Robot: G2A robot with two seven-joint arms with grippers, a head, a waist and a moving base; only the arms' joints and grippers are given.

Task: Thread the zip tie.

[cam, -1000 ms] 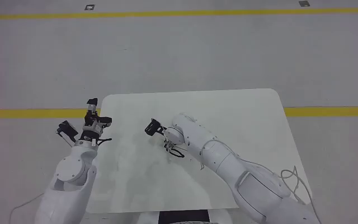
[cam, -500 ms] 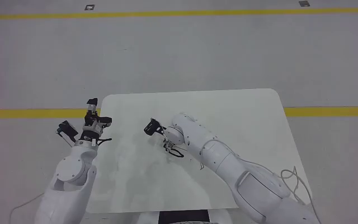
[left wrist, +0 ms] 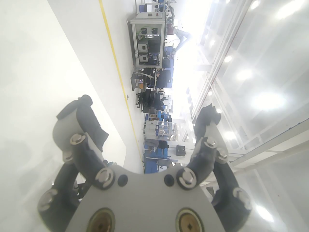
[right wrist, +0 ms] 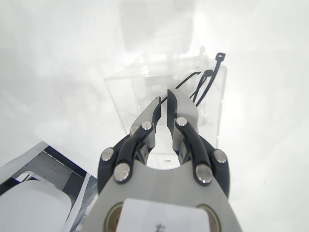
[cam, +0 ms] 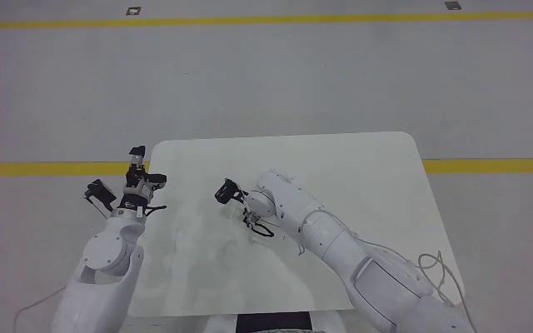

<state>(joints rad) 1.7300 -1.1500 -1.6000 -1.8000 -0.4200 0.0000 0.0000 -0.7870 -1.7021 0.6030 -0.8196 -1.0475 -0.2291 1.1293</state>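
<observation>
The zip tie (right wrist: 186, 82) is a thin black strap leaning in a clear box (right wrist: 212, 112) with a few other ties (right wrist: 205, 83). Their heads point up at the far side, and its tail end runs toward the near side. The box stands on the left-middle part of the white table (cam: 366, 166).

That tail end sits in the slot between the two pads of the right gripper (right wrist: 164, 95). The pads are close together but a narrow gap shows along their length, so the strap looks framed rather than pinched.

The left gripper (left wrist: 144, 119) hangs wide apart and holds nothing, out past the table's left edge, well away from the box.

The step in hand looks like picking one tie out of the box. To do it well:
- Close squarely on this single strap, gripping a little way in from the tip so that it cannot slip out.
- Lift slowly and straight up, so that the neighbouring ties do not snag and come along and the light box does not tip.
- Leave the tip free beyond the pads, since the tip has to enter the head later.
</observation>
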